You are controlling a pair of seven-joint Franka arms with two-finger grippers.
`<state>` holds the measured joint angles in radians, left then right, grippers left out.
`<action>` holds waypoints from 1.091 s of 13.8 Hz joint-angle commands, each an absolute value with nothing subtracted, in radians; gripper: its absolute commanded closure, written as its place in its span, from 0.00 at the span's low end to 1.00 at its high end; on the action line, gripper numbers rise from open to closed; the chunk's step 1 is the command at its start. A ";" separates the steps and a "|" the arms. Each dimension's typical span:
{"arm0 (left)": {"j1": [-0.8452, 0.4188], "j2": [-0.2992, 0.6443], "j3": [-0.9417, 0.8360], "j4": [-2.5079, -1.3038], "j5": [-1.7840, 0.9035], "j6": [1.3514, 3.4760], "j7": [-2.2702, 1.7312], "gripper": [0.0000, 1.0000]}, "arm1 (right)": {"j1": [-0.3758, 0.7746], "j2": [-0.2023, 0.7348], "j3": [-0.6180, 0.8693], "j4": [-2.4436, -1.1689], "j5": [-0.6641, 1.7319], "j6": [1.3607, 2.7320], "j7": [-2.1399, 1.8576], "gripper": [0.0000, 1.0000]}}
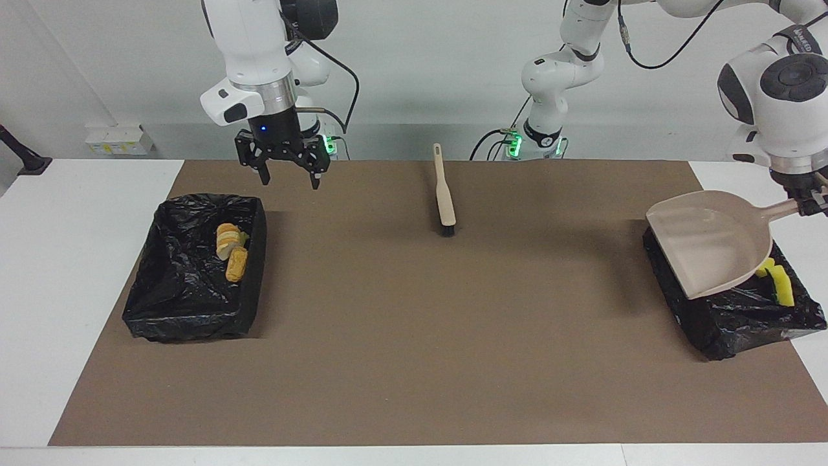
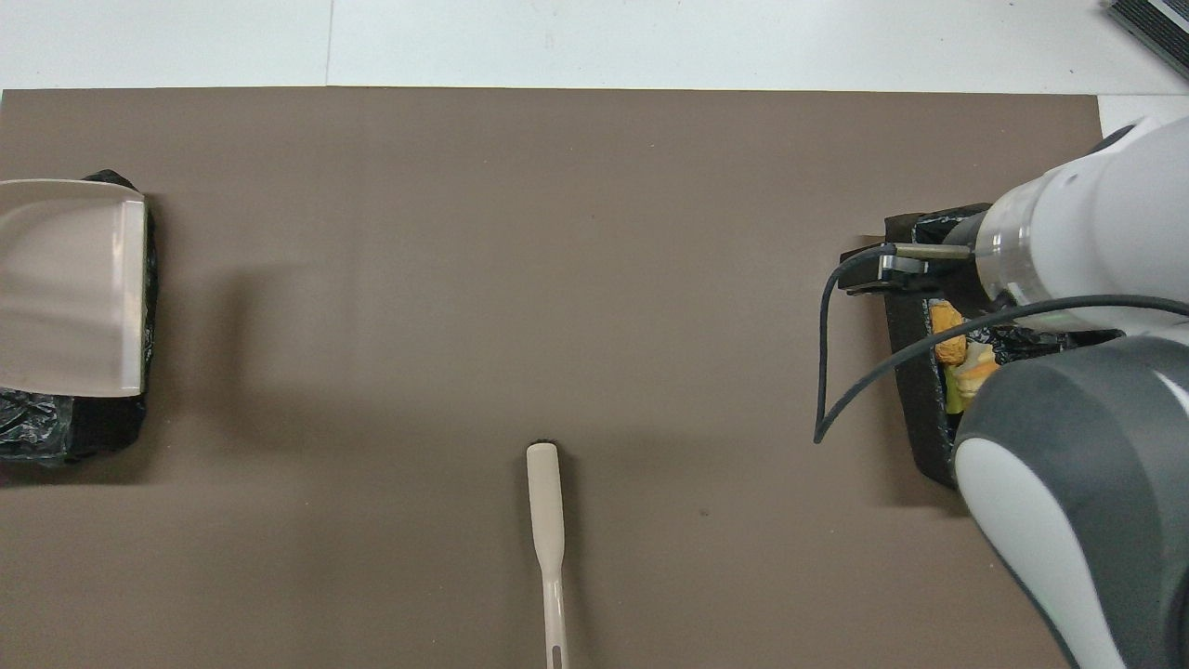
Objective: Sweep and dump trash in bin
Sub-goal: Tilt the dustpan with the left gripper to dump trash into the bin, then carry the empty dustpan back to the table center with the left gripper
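Note:
My left gripper (image 1: 810, 202) is shut on the handle of the beige dustpan (image 1: 708, 243), which hangs tilted over the black-lined bin (image 1: 744, 323) at the left arm's end of the table. In that bin, yellow sponge trash (image 1: 781, 285) shows past the pan's edge. From overhead the dustpan (image 2: 70, 288) covers most of that bin (image 2: 93, 427). A second black-lined bin (image 1: 187, 323) at the right arm's end holds tan bread-like trash (image 1: 231, 254). My right gripper (image 1: 289, 182) hangs open and empty above the mat, by that bin's corner nearest the robots.
The beige brush (image 1: 444, 194) with black bristles lies on the brown mat (image 1: 414, 336) midway between the bins, its handle pointing toward the robots. Overhead, the brush (image 2: 546, 502) shows near the bottom edge, and my right arm hides much of the second bin (image 2: 915, 372).

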<state>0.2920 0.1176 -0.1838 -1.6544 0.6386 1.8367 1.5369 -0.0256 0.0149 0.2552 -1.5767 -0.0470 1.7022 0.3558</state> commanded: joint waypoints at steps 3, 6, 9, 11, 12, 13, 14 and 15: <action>0.186 0.120 -0.175 -1.739 0.454 1.821 1.288 1.00 | -0.077 0.017 0.240 -1.534 -0.049 1.666 0.240 0.00; 0.117 0.124 -0.175 -1.792 0.307 1.801 0.990 1.00 | -0.057 -0.034 0.212 -1.546 -0.046 1.594 0.198 0.00; 0.002 0.158 -0.173 -1.810 0.238 1.781 0.627 1.00 | -0.008 -0.034 0.153 -1.540 -0.040 1.582 0.186 0.00; -0.052 0.170 -0.173 -1.804 0.160 1.792 0.391 1.00 | -0.005 -0.035 0.150 -1.542 -0.041 1.575 0.186 0.00; -0.093 0.188 -0.173 -1.795 0.128 1.793 0.300 1.00 | -0.002 -0.035 0.144 -1.542 -0.040 1.568 0.186 0.00; -0.132 0.202 -0.173 -1.789 0.108 1.795 0.210 1.00 | -0.002 -0.031 0.138 -1.537 -0.037 1.554 0.186 0.00; -0.173 0.222 -0.173 -1.783 0.083 1.799 0.098 1.00 | -0.002 -0.029 0.129 -1.537 -0.017 1.543 0.186 0.00; -0.205 0.235 -0.173 -1.770 0.051 1.813 0.001 1.00 | -0.002 -0.032 0.124 -1.537 -0.006 1.543 0.192 0.00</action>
